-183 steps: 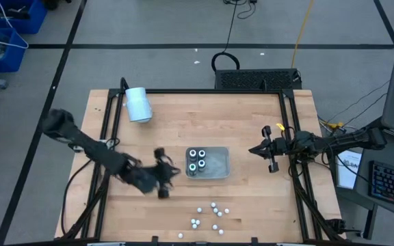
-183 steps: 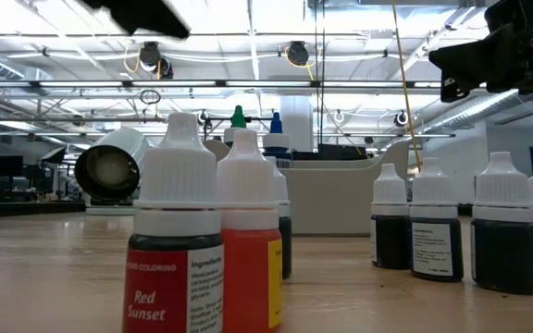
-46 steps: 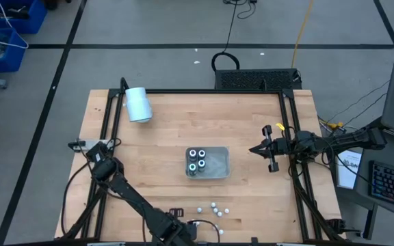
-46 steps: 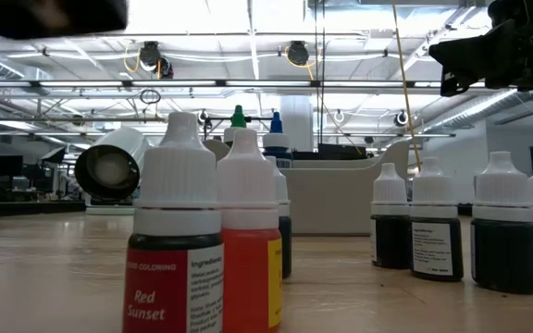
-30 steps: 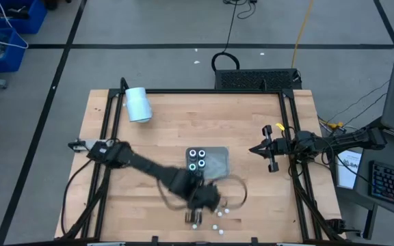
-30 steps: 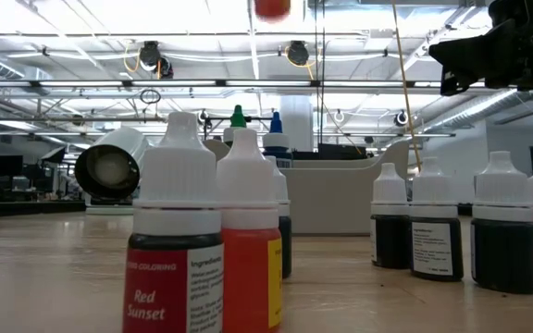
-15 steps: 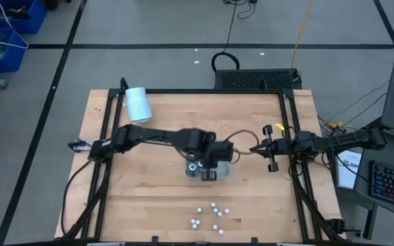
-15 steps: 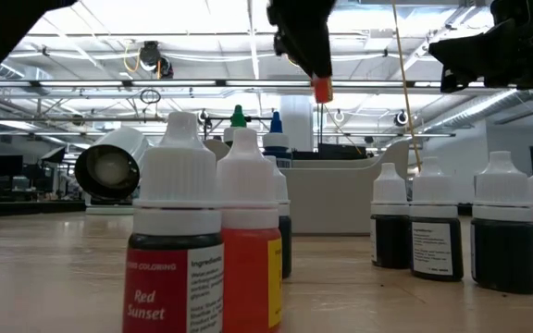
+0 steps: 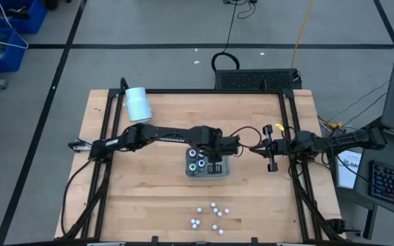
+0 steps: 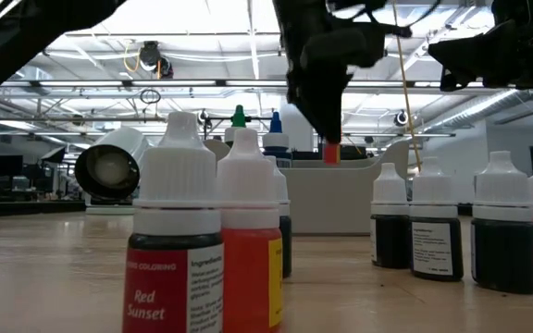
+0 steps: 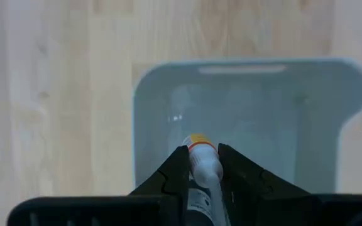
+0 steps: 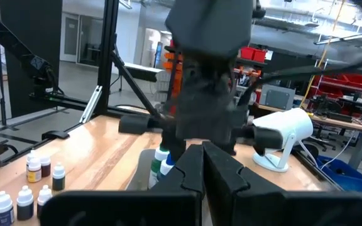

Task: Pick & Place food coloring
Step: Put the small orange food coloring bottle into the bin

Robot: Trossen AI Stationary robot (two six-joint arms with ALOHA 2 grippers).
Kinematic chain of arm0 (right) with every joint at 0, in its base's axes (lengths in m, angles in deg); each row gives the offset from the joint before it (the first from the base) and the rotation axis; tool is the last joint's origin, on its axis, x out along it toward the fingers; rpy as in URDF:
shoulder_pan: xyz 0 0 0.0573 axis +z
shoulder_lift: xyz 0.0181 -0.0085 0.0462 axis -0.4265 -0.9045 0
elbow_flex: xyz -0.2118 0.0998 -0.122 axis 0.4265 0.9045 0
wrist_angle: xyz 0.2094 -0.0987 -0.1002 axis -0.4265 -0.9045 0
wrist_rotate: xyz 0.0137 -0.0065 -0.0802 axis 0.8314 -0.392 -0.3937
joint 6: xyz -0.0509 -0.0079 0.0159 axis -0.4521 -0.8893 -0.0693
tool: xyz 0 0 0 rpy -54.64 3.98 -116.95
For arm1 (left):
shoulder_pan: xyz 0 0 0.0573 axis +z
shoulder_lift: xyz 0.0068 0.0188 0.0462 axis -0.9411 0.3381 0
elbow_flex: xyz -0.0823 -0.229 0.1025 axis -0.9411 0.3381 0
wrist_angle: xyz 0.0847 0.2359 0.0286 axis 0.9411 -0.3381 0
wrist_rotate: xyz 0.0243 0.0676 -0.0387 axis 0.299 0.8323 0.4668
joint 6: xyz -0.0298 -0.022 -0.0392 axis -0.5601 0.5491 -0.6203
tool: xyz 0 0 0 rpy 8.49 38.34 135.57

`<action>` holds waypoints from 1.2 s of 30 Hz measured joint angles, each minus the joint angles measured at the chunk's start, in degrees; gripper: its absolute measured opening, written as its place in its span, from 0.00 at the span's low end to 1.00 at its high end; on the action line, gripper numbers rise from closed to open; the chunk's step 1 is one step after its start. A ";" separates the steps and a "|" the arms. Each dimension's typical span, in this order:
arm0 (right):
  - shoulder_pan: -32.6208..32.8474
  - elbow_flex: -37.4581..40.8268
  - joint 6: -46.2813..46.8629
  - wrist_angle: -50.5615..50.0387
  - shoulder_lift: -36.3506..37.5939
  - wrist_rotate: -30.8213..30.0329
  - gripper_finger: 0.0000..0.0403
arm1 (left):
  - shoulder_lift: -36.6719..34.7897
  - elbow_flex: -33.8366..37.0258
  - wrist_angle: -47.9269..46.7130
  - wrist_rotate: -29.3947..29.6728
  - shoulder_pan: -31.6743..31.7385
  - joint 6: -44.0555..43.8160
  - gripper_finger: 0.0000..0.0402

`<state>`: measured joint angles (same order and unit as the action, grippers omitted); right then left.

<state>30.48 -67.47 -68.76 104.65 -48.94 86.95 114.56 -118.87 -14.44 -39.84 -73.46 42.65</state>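
Sitting between left jaws: bottle (image 11: 203, 160)

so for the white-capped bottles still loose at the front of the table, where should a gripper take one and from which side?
From straight above, fingers either side of the body below the cap. In the low view each loose bottle stands upright, with a narrow tapering cap over a wider straight body. The cluster is tight, so take an outer one. The left gripper is occupied, holding a bottle over the tray.
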 joint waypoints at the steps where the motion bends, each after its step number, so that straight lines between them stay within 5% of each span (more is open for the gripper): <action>1: 0.00 0.00 0.02 0.05 0.00 0.00 0.00 | 0.39 0.00 -0.23 -0.02 -0.02 0.29 0.18; 36: 0.00 0.00 0.27 -0.06 -0.03 0.04 0.00 | 6.47 0.00 1.94 0.53 -0.28 0.73 0.18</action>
<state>30.48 -67.47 -68.48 104.59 -48.97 87.00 121.03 -118.87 -12.50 -39.31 -73.74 43.38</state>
